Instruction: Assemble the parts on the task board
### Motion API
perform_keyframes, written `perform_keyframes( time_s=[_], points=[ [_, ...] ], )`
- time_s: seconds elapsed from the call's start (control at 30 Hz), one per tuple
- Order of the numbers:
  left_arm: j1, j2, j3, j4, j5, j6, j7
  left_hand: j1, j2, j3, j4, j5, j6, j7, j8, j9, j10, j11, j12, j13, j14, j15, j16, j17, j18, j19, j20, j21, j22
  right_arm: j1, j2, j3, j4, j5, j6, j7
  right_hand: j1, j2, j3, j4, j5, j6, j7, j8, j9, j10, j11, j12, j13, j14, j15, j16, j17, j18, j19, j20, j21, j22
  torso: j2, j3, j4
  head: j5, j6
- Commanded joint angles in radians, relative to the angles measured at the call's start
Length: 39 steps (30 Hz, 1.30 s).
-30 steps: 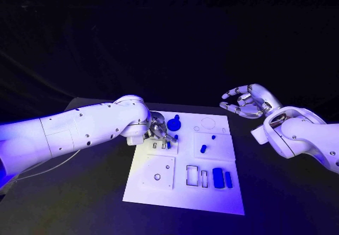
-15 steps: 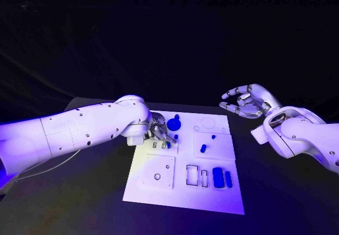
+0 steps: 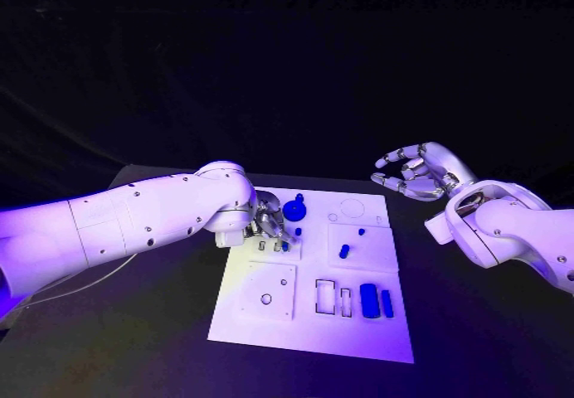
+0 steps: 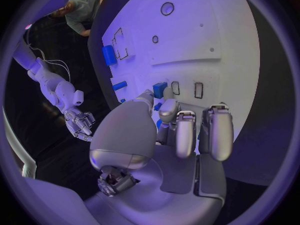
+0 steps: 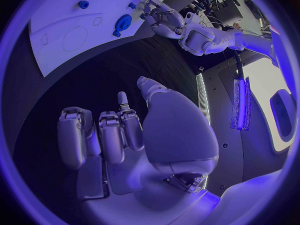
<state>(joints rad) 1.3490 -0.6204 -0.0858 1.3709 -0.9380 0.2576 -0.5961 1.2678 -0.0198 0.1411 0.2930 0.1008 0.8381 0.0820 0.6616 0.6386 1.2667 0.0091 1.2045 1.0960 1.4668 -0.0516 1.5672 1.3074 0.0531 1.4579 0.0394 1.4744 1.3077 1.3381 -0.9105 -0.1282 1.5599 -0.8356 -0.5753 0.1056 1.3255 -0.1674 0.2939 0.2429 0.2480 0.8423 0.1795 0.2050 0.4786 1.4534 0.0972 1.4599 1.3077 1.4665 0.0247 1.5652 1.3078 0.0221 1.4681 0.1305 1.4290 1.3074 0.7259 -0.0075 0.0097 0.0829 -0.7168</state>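
The white task board (image 3: 273, 332) lies mid-table. My left hand (image 3: 265, 225) rests over its far left panel, fingers curled down by two small slots (image 4: 199, 90). A small blue part (image 4: 160, 90) is pinched between its thumb and a finger, right beside those slots. A round blue keyed part (image 3: 294, 209) sits just beyond the hand. A small blue peg (image 3: 344, 249) stands in the middle right panel, and two blue blocks (image 3: 376, 302) lie at the near right. My right hand (image 3: 413, 174) hovers off the board's far right corner, fingers loosely bent, holding nothing.
The near left panel (image 3: 268, 292) carries a small round hole, and empty outlined recesses (image 3: 325, 297) lie beside the blue blocks. A ring outline (image 3: 352, 206) marks the far right corner. Black table surface (image 3: 143, 340) surrounds the board on all sides.
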Motion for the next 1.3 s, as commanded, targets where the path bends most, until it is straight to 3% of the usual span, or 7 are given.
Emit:
perform_keyframes(
  time_s=[0.03, 0.4, 0.43, 0.53, 0.67, 0.93, 1.3],
  points=[
    [0.0, 0.002, 0.0, 0.003, 0.03, 0.02, 0.008, 0.02, -0.006, 0.04, -0.001, -0.001, 0.0, -0.008, -0.006, 0.001, 0.001, -0.007, -0.001, -0.001, 0.104, -0.006, 0.004, 0.263, -0.007, 0.007, -0.001, 0.006, 0.041, -0.001, 0.001, 0.0, 0.0, -0.01, 0.013, 0.002, 0.0, -0.002, 0.002, 0.005, 0.006, -0.003, -0.004, 0.006, 0.001, -0.002, -0.005, 0.003, 0.133, 0.103, -0.004, 0.004, 0.258, 0.019, 0.004, -0.005, -0.006, 0.139, 0.0, -0.0001, 0.0, -0.001, -0.001],
    [0.0, -0.006, 0.0, 0.007, 0.108, 0.021, 0.012, 0.068, -0.071, 0.32, -0.017, -0.004, 0.001, -0.012, -0.002, 0.017, 0.009, -0.012, 0.008, 0.012, 0.104, -0.011, 0.004, 0.263, -0.007, 0.007, -0.005, 0.008, 0.045, -0.001, 0.0, 0.0, 0.0, -0.01, 0.014, 0.003, 0.0, -0.002, 0.002, 0.005, 0.008, -0.003, -0.004, 0.007, 0.001, -0.002, -0.005, 0.003, 0.133, 0.103, -0.004, 0.004, 0.258, 0.019, 0.004, -0.006, -0.006, 0.14, 0.0, -0.0011, 0.0002, -0.001, 0.0],
    [0.0, -0.007, 0.0, 0.008, 0.115, 0.02, 0.013, 0.069, -0.089, 0.386, -0.022, -0.009, -0.002, -0.005, 0.006, 0.027, 0.011, -0.012, 0.009, 0.013, 0.104, -0.012, 0.004, 0.263, -0.007, 0.007, -0.009, 0.007, 0.045, -0.001, 0.0, 0.0, 0.0, -0.01, 0.014, 0.003, 0.0, -0.002, 0.002, 0.005, 0.008, -0.003, -0.004, 0.007, 0.001, -0.002, -0.005, 0.003, 0.133, 0.103, -0.004, 0.004, 0.258, 0.019, 0.004, -0.006, -0.006, 0.14, 0.0, -0.001, 0.0, -0.001, 0.0],
    [0.0, -0.013, 0.001, 0.012, 0.146, 0.01, 0.015, 0.073, -0.098, 0.446, -0.041, -0.007, -0.006, -0.011, 0.016, 0.04, 0.017, -0.014, 0.014, 0.02, 0.104, -0.012, 0.004, 0.263, -0.007, 0.007, -0.008, 0.007, 0.046, -0.002, 0.0, 0.0, -0.001, -0.01, 0.014, 0.003, 0.0, -0.002, 0.002, 0.005, 0.008, -0.003, -0.004, 0.007, 0.001, -0.002, -0.005, 0.003, 0.133, 0.103, -0.004, 0.004, 0.258, 0.019, 0.004, -0.006, -0.006, 0.14, 0.001, -0.0007, 0.0, -0.001, 0.0],
    [0.0, -0.023, 0.002, 0.019, 0.184, -0.007, 0.017, 0.026, -0.126, 0.6, -0.099, -0.01, -0.021, -0.013, 0.058, 0.092, 0.035, -0.014, 0.029, 0.036, 0.104, -0.012, 0.004, 0.263, -0.008, 0.008, -0.007, 0.008, 0.048, -0.002, -0.001, 0.0, -0.001, -0.01, 0.014, 0.004, 0.001, -0.002, 0.003, 0.005, 0.009, -0.003, -0.004, 0.007, 0.001, -0.001, -0.005, 0.004, 0.134, 0.103, -0.005, 0.004, 0.258, 0.019, 0.004, -0.006, -0.006, 0.139, 0.0, -0.0004, 0.0002, -0.002, -0.001],
    [0.0, -0.053, 0.008, 0.051, 0.203, -0.052, 0.028, 0.0, -0.133, 0.65, -0.135, -0.013, -0.026, -0.013, 0.071, 0.112, 0.044, -0.014, 0.039, 0.047, 0.104, -0.012, 0.004, 0.263, -0.008, 0.009, -0.007, 0.008, 0.05, -0.002, -0.004, 0.0, -0.004, -0.01, 0.013, 0.004, 0.001, -0.002, 0.003, 0.005, 0.009, -0.003, -0.004, 0.007, 0.001, -0.001, -0.005, 0.004, 0.134, 0.103, -0.005, 0.004, 0.258, 0.019, 0.004, -0.006, -0.006, 0.139, 0.0, 0.0008, 0.003, -0.001, 0.0],
    [-0.013, -0.097, 0.007, 0.101, 0.025, -0.119, 0.073, -0.011, -0.165, 0.715, -0.189, -0.008, -0.021, -0.012, 0.081, 0.13, 0.056, -0.015, 0.048, 0.057, 0.104, -0.013, 0.004, 0.263, -0.009, 0.01, -0.007, 0.009, 0.054, -0.003, -0.009, 0.0, -0.005, -0.01, 0.01, 0.005, 0.0, -0.002, 0.002, 0.006, 0.01, -0.003, -0.004, 0.008, 0.001, -0.002, -0.005, 0.003, 0.133, 0.103, -0.005, 0.004, 0.258, 0.019, 0.004, -0.006, -0.007, 0.139, -0.001, 0.0006, 0.0027, -0.001, 0.0]
  ],
)
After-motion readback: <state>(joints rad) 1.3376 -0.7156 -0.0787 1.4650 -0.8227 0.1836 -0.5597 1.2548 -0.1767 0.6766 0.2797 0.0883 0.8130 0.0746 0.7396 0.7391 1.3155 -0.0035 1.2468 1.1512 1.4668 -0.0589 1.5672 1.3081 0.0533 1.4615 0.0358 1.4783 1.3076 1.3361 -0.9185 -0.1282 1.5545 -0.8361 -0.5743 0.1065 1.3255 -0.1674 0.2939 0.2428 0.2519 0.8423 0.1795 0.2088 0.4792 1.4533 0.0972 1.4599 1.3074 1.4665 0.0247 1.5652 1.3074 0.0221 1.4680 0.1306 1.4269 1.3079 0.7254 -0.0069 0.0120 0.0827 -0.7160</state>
